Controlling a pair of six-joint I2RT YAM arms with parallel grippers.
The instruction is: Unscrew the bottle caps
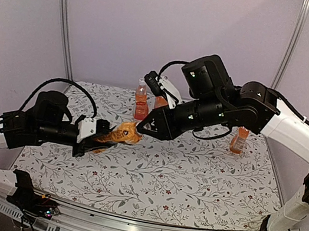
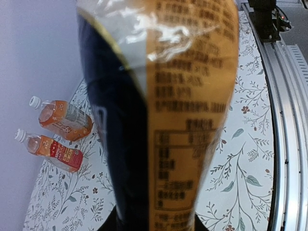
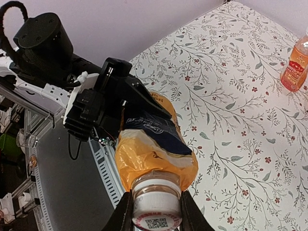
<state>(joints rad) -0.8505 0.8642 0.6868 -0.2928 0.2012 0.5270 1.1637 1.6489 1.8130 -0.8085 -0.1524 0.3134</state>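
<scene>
My left gripper [image 1: 100, 136] was clamped round the mid-body of the bottle [image 3: 154, 144], holding it sideways in the air. My right gripper [image 3: 157, 219] was closed to cap width, fingers [image 3: 124, 214] pressed on either side of the cap [image 3: 157, 199] at their tips. Cap looked small, stiff and smooth, so slip-prone, best pinched square on its side wall; bottle probably light, thin-walled, label film slick, likely to spin in the left jaws unless squeezed firmly.

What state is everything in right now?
held bottle: sideways off the table, gripped by left end effector
cap: on, pinched by right end effector
back bottles: upright, capped
right bottle: upright, cap hidden
</scene>
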